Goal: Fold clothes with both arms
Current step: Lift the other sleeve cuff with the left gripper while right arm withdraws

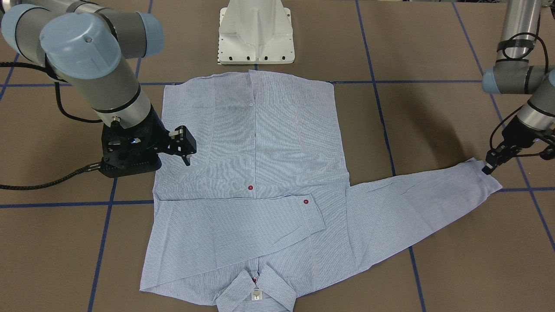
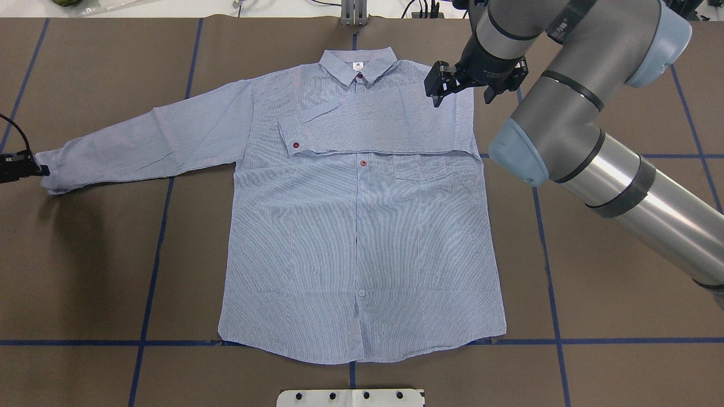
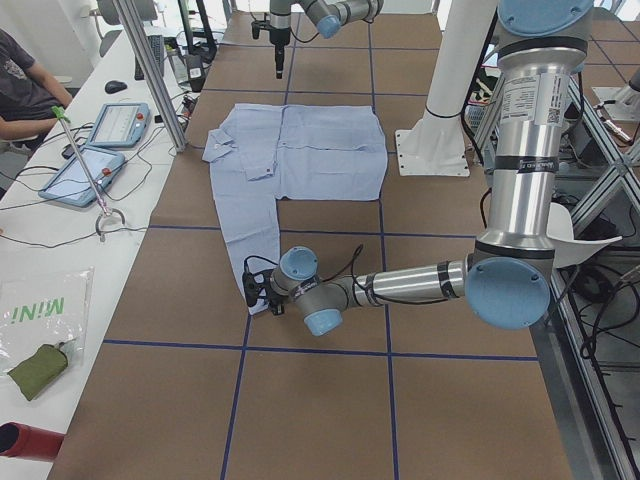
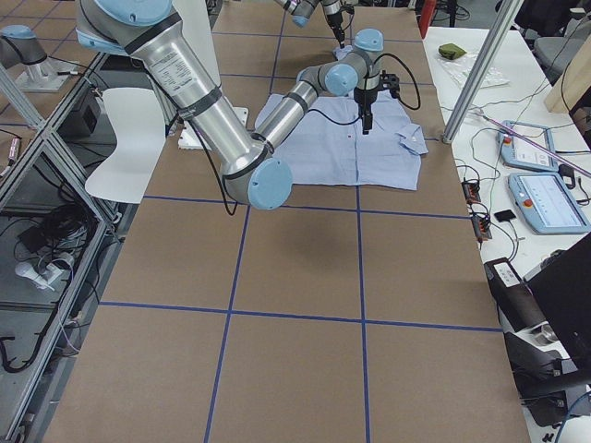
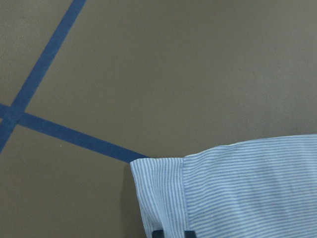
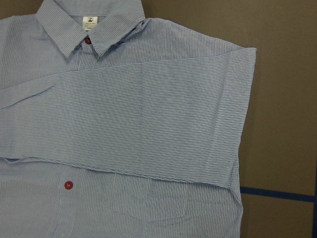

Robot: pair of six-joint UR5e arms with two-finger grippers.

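Observation:
The light blue striped shirt (image 2: pixel 362 237) lies flat and front up, with its collar (image 2: pixel 357 65) on the far side from the robot. One sleeve (image 2: pixel 373 127) is folded across the chest, its cuff showing a red button (image 2: pixel 296 146). The other sleeve (image 2: pixel 147 141) stretches out flat to the side. My left gripper (image 2: pixel 34 168) is low at that sleeve's cuff (image 5: pixel 163 193) and shut on it; the fingertips (image 5: pixel 157 233) show at the cloth's edge. My right gripper (image 2: pixel 461 99) is open and empty, hovering above the shoulder by the folded sleeve (image 6: pixel 148 114).
The white pedestal base (image 1: pixel 256 34) stands just behind the shirt's hem. The brown table cover (image 2: pixel 622 316) carries blue tape lines (image 2: pixel 153 271). Tablets (image 3: pixel 85 170) and a seated operator (image 3: pixel 20 85) are beyond the table's far edge.

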